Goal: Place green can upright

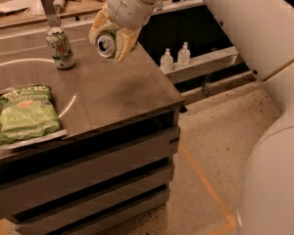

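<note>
Right now your end effector [113,37] grips the green can [107,43] on its side above the desk [112,94], and since it looks light, slick and thin-walled, hold it gently mid-body.

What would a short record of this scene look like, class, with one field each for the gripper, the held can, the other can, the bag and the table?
gripper: over the table's far right part, fingers shut on the green can
green can: held in the air, tilted, silver top towards the camera, not upright
whitish can: upright on the table, left of the gripper, apart from it
chip bag: flat near the table's front left
table: dark top with a curved white line
task state: can not yet set down
</note>
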Available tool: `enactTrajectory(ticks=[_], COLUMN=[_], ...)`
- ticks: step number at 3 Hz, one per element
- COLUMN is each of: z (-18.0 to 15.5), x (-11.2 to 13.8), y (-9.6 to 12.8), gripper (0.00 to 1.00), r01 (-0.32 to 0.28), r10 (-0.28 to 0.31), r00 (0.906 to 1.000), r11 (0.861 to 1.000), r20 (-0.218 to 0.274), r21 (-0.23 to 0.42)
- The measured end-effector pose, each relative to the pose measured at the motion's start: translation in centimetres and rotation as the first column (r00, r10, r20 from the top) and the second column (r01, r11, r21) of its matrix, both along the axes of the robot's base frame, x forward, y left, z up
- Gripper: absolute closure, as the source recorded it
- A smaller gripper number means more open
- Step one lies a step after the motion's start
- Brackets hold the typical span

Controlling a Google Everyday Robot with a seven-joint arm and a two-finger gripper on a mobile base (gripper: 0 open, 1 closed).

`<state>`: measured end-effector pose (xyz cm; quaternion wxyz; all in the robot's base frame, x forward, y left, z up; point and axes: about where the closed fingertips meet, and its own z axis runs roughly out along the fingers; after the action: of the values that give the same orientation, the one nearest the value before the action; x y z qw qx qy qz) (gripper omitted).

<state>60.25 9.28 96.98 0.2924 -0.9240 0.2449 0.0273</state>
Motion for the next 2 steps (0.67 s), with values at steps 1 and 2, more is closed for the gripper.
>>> enactTrajectory(ticks=[1,2], z=[-0.02,-0.42], x=[0.01,0.30], y=[0.05,0.01], gripper=[1.00,1.00], r01=[-0.001,0.042], r10=[0.001,-0.042], r00=[1.0000,0.9990], r11=[1.000,0.999], r20=[0.000,-0.014], r21=[0.001,0.021])
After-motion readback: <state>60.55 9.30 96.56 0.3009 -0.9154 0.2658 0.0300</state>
